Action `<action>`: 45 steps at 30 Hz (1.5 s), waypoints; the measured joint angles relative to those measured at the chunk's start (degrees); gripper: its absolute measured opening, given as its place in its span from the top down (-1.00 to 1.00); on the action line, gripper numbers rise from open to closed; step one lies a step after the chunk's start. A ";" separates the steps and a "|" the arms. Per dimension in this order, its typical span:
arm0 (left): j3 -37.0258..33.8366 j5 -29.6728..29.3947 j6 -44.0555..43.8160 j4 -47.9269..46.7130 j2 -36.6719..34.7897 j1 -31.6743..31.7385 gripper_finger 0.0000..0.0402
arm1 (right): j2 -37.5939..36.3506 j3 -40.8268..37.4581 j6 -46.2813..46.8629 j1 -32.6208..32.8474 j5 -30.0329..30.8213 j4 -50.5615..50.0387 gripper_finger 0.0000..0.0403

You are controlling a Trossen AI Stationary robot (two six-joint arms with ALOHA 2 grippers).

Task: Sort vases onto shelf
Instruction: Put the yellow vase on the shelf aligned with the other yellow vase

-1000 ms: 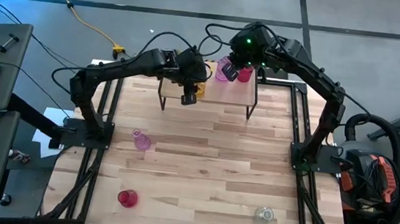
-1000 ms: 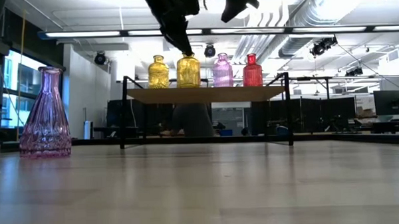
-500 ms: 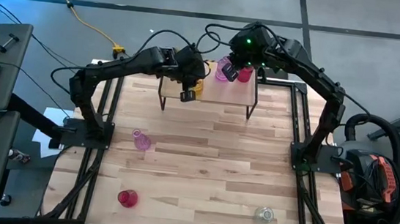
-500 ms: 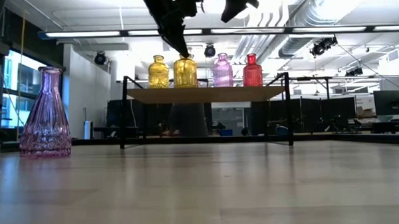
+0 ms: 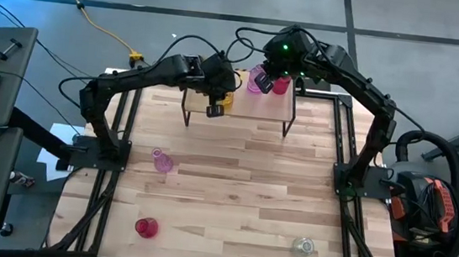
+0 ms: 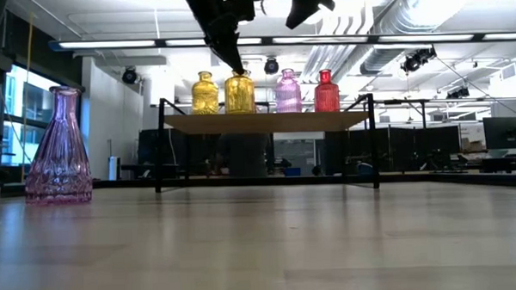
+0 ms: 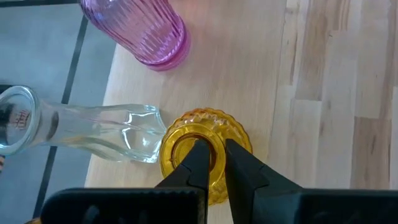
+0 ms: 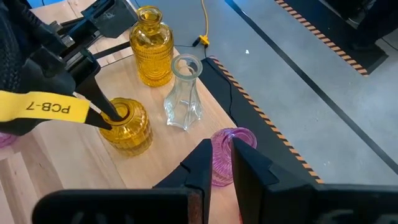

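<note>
While pinched, yellow vase (image 7: 202,152) in left end effector (image 7: 212,163)

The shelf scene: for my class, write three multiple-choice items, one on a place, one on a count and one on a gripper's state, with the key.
1. The right gripper hangs:
A) above the pink vase on the shelf
B) beside the keyboard
C) over the floor

2. Vases standing on the tabletop, off the shelf:
A) one
B) three
C) five

3. The left gripper is:
A) open and empty
B) shut on a red vase
C) shut on the yellow vase at its mouth

Key:
1. A, pink glass shows just beyond its fingers.
2. B, loose pink vase, loose red vase, loose clear vase.
3. C, its fingers pinch the yellow rim.
</note>
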 joint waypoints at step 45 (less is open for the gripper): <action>-1.59 -8.73 -5.03 -13.27 -5.59 0.79 0.94 | 0.00 0.00 0.02 0.00 0.00 -1.09 0.80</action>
